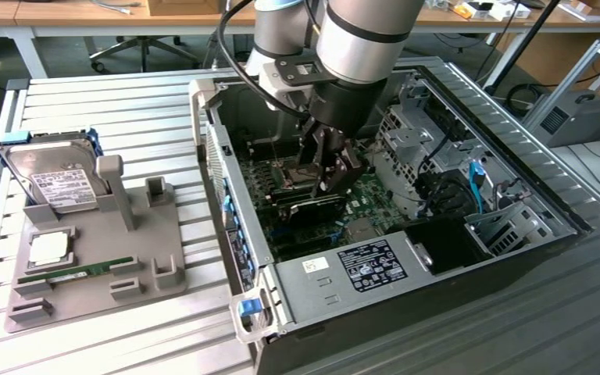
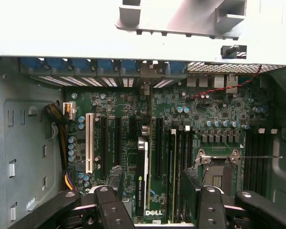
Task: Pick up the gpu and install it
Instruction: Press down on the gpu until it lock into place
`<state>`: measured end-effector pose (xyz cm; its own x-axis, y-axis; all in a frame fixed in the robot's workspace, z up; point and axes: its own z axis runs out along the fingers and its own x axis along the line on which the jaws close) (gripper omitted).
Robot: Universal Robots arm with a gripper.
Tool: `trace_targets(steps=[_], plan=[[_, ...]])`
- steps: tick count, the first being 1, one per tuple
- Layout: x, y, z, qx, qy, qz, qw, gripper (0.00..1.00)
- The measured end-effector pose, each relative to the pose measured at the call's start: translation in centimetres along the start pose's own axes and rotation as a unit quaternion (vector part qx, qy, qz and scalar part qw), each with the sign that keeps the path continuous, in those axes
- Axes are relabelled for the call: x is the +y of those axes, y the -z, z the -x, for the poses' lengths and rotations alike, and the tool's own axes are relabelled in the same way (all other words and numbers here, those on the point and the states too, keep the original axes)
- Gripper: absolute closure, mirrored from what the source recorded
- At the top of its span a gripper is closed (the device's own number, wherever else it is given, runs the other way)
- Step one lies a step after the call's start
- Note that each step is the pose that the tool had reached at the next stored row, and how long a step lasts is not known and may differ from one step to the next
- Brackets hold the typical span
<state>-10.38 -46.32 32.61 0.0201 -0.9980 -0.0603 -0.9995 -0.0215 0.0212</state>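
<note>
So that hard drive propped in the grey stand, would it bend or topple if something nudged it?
Bending seems unlikely: the hard drive has a metal-looking casing, so it is probably stiff and heavy for its size. It stands tilted on edge in the grey stand, so a sideways nudge might tip it. Its smooth face could be slippery.

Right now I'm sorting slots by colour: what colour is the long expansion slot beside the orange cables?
White; the slot shows best in the wrist view.

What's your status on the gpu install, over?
Gripper open, empty, inside the computer case. Gpu standing on edge in a motherboard slot, directly below the gripper. No obstruction seen.
</note>
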Motion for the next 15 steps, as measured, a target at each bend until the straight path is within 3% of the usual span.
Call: trace_targets(steps=[7, 9, 10, 11, 14, 15], plan=[[0.0, 0.0, 0.0, 0.0, 0.0, 0.0, 1.0, 0.4], [0.0, 0.0, 0.0, 0.0, 0.0, 0.0, 1.0, 0.53], [0.0, 0.0, 0.0, 0.0, 0.0, 0.0, 1.0, 0.65], [0.0, 0.0, 0.0, 0.0, 0.0, 0.0, 1.0, 0.65], [0.0, 0.0, 0.0, 0.0, 0.0, 0.0, 1.0, 0.83], [0.0, 0.0, 0.0, 0.0, 0.0, 0.0, 1.0, 0.83]])
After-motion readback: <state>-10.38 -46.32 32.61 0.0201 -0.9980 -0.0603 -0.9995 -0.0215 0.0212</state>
